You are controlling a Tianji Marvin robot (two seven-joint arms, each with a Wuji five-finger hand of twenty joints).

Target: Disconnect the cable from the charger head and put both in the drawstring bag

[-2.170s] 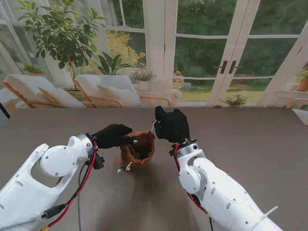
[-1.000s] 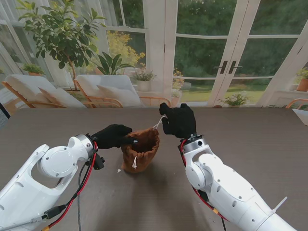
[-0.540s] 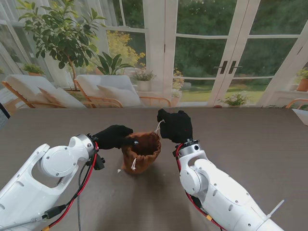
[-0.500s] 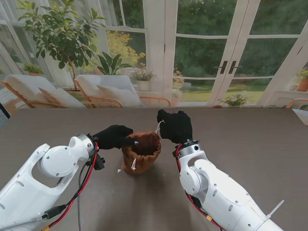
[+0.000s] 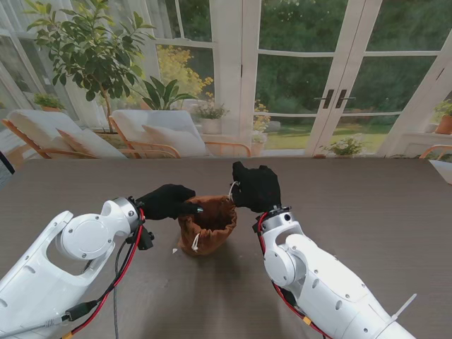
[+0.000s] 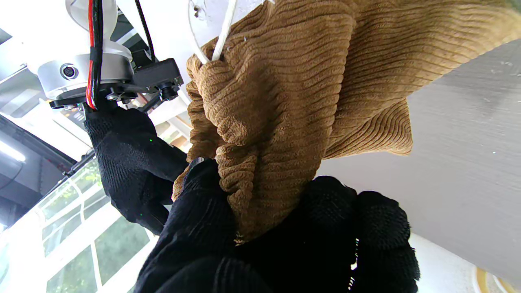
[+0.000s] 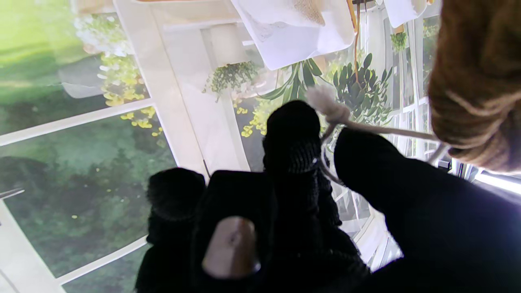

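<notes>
Left hand (image 5: 167,200) is pinching the rim of the brown drawstring bag (image 5: 207,224), fingers (image 6: 211,211) bunching the corduroy tight in the wrist cam. I'm seeing the bag sitting mid-table (image 5: 367,212), mouth up, btwn both hands. Right hand (image 5: 256,186) is gripping the white drawstring (image 7: 338,118), cord running taut from thumb and finger to the bag's far-right rim. Another cord end (image 5: 195,241) is hanging down the bag's front. Can't tell re: charger or cable inside.
</notes>
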